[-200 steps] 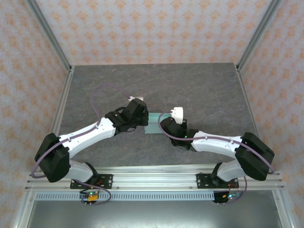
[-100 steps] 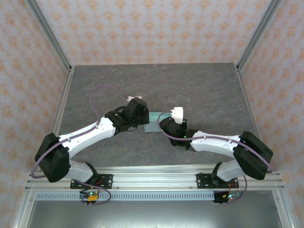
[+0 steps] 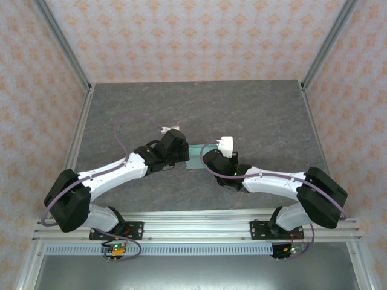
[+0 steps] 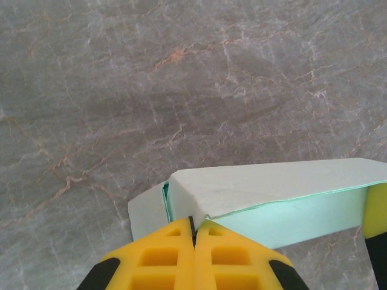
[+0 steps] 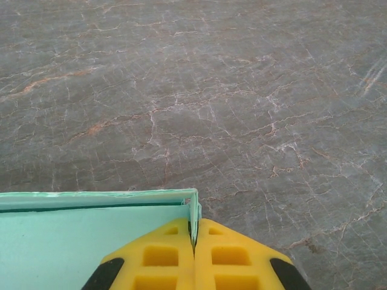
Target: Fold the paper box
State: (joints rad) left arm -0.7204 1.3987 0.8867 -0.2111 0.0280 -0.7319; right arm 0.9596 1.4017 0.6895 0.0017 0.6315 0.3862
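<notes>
The paper box, pale mint card, is held partly folded above the grey table between the two grippers. In the left wrist view the paper box shows a pale top panel over a mint wall, with a flap sticking out at its left end. My left gripper is shut, its yellow fingertips pinching the box's near edge at that corner. In the right wrist view my right gripper is shut on the thin upright end wall of the paper box. From above, the left gripper and the right gripper flank the box.
The grey marbled table stretches open behind and to both sides of the box. Aluminium frame posts and patterned walls close in the workspace. A purple cable loops above the left arm.
The left wrist has turned slightly, with the box's left end following. The right arm has barely moved. Both grippers stay shut.
</notes>
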